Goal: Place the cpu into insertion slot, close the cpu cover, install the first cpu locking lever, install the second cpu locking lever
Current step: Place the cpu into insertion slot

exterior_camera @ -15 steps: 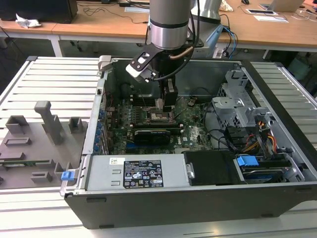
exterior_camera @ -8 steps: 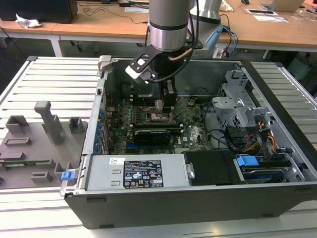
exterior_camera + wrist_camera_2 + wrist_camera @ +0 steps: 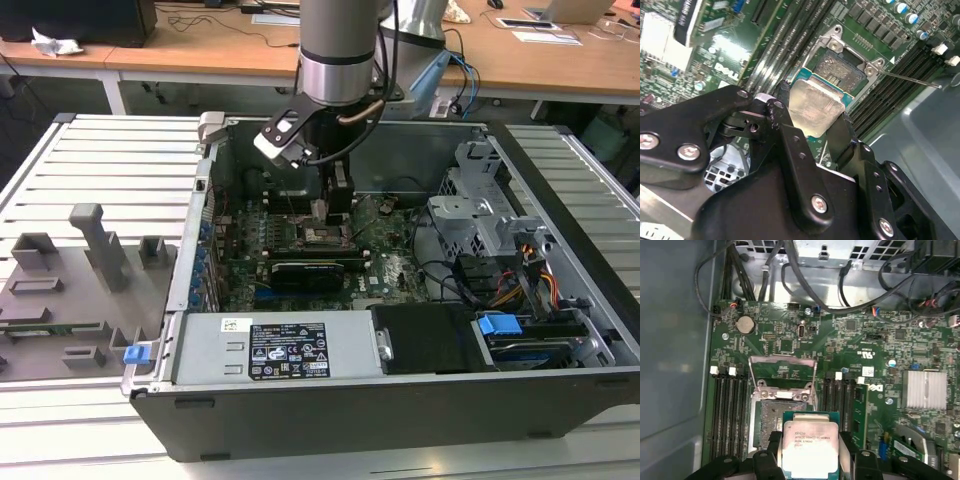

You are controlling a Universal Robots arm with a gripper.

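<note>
One slatted metal surface carries open computer case; wooden surfaces of room beyond arm. Green motherboard spreads beneath end effector. Socket directly below fingertips, cpu cover swung open just past it. End effector clamped on cpu, fingers gripping opposite edges; chip hovers over socket, unseated.

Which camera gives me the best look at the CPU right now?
The first wrist view: the small square silver-topped cpu faces the camera, gripped by the black pincer by the open motherboard socket. The second wrist view shows its top slanted, edges behind the fingers; the exterior view, a small pale patch.
</note>
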